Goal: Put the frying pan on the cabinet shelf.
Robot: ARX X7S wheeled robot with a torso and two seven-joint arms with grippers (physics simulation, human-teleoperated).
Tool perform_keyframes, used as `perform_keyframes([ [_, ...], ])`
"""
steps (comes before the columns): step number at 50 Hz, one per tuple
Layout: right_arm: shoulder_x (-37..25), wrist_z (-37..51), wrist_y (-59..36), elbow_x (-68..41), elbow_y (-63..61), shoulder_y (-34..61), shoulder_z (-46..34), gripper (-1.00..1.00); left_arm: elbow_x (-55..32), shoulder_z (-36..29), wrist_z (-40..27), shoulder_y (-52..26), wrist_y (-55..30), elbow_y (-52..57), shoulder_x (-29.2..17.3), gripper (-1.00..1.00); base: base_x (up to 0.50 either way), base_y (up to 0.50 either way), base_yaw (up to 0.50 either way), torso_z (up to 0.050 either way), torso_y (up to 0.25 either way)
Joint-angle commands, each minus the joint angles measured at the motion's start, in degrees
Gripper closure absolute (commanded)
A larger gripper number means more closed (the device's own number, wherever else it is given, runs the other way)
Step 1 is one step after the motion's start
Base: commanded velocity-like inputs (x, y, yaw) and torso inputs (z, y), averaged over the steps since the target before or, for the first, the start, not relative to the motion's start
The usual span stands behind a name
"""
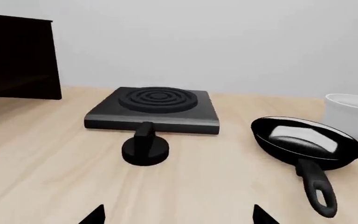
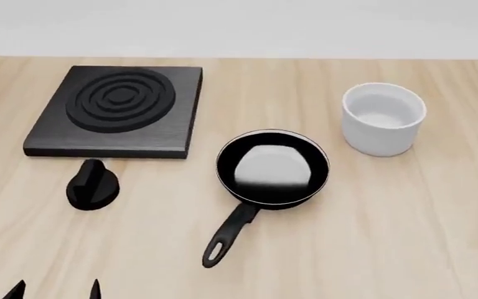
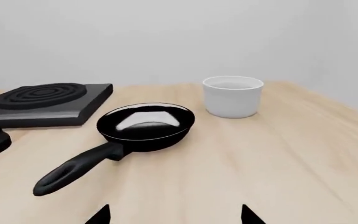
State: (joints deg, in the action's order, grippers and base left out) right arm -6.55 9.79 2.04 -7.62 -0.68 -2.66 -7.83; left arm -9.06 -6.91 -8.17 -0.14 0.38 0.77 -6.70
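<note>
The frying pan [image 2: 272, 167] sits upright on the wooden table, small, round and black with a glossy pale inside. Its long handle [image 2: 224, 237] points toward me and slightly left. It also shows in the left wrist view as the pan [image 1: 306, 140] and in the right wrist view as the pan [image 3: 145, 123]. My left gripper [image 2: 55, 291] is open at the near left edge, well short of the handle; the left gripper [image 1: 179, 217] holds nothing. My right gripper [image 3: 174, 215] is open and empty, just short of the handle [image 3: 73, 172]. A dark cabinet [image 1: 17, 56] stands at the far left; its shelf is hard to make out.
A square black slab with concentric rings [image 2: 119, 109] lies at the back left, with a black knob [image 2: 92, 185] in front of it. A white cylindrical cup [image 2: 383, 118] stands to the right of the pan. The table's far edge meets a pale wall.
</note>
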Motion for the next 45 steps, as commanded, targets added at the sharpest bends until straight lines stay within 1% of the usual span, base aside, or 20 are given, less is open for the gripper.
perform_keyframes([
  [1, -0.54, 0.70, 0.40, -0.42, -0.24, -0.41, -0.78, -1.00, -0.75, -0.65, -0.48, -0.14, 0.02, -0.22, -0.49, -1.00, 0.40, -0.35, 0.00, 0.000, 0.000],
  [10, -1.04, 1.32, 0.53, -0.41, -0.75, -0.77, -1.34, -1.00, -0.96, -1.20, -0.90, -0.24, -0.01, -0.17, -0.92, -1.00, 0.44, -0.30, 0.00, 0.000, 0.000],
  [27, -1.69, 2.20, 1.63, -0.52, -1.54, -2.37, -2.51, -1.00, -1.28, -2.16, -1.58, -0.18, 0.40, -0.11, -1.58, -1.00, 0.50, -0.11, 0.00, 0.000, 0.000],
  [40, -1.85, 2.74, 1.97, -0.86, -0.74, -1.60, -3.17, -1.00, -1.77, -2.75, -1.85, -0.51, 0.71, -0.61, -1.97, -1.00, 0.50, -0.09, 0.00, 0.000, 0.000],
  [45, -1.83, 2.88, 2.16, -0.88, -0.09, -1.23, -3.58, -1.00, -2.07, -2.82, -2.47, -0.06, -0.17, 1.30, -2.21, -1.00, 0.50, -0.09, 0.00, 0.000, 0.000],
])
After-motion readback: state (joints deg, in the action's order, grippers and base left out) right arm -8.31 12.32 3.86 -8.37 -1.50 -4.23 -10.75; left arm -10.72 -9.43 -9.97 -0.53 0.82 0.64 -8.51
